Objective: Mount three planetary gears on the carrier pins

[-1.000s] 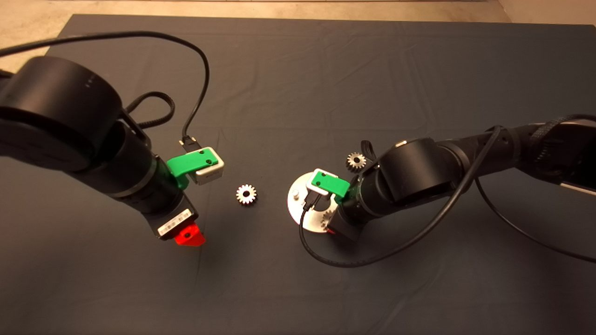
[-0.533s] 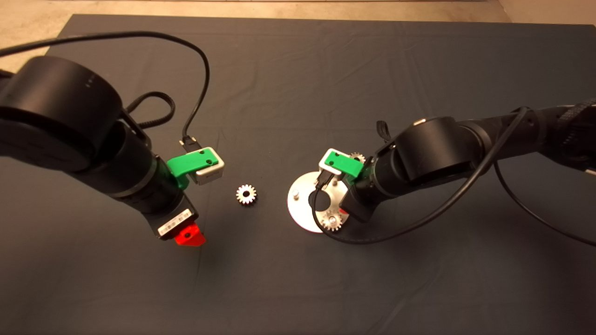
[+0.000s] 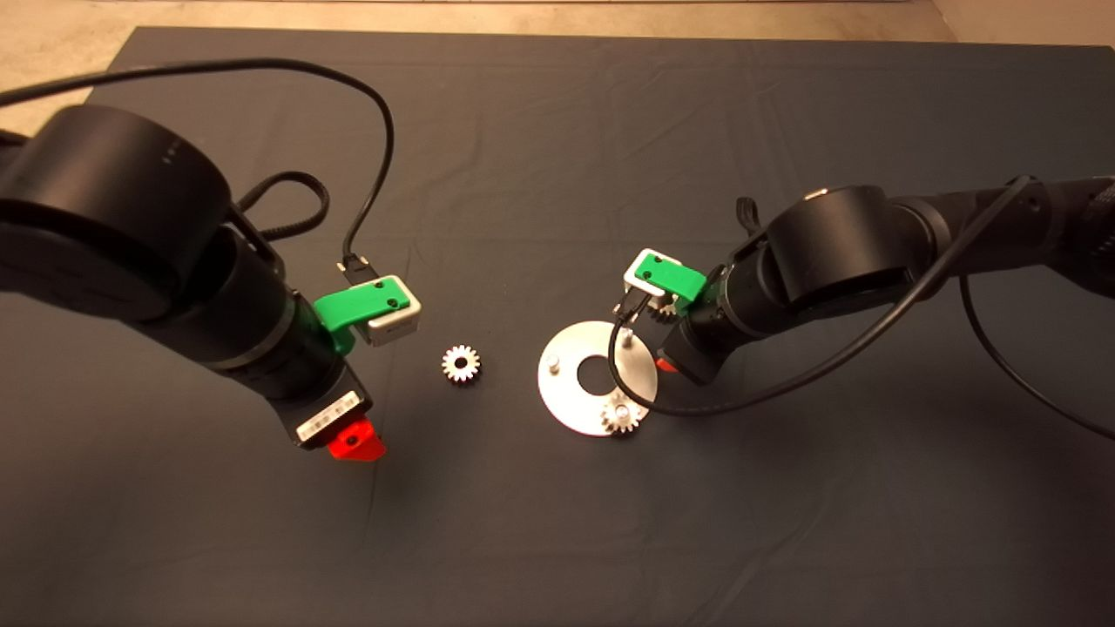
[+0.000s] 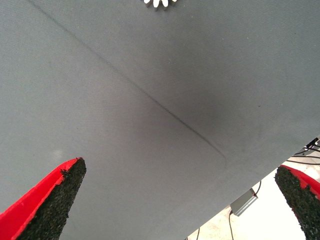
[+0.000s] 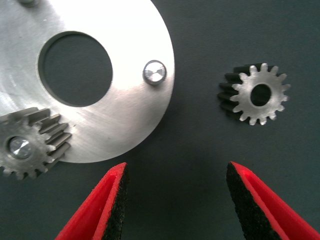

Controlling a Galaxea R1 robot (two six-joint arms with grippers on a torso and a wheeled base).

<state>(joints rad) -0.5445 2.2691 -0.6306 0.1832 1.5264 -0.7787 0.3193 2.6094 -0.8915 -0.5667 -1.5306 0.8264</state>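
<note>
I have the right gripper (image 5: 175, 200) hovering just off the disc (image 3: 566, 405) at its far-right edge, fingers part open and holding nothing. One planetary gear (image 5: 25, 145) already sits on the nearest pin. The next gear (image 5: 257, 94) lies flat on the mat just beside the disc, and I judge picking it up to be the step in hand. To do it well I would centre the pads across its teeth, close squarely, lift it level, then line its bore up over the bare pin (image 5: 154, 71) before lowering. My right wrist view shows this gear whole, whereas from overhead it is mostly hidden under the wrist. The overhead view shows the third gear (image 3: 461, 363) lying left of the disc, and the left gripper (image 4: 175, 200) parked at near left, open and empty.
</note>
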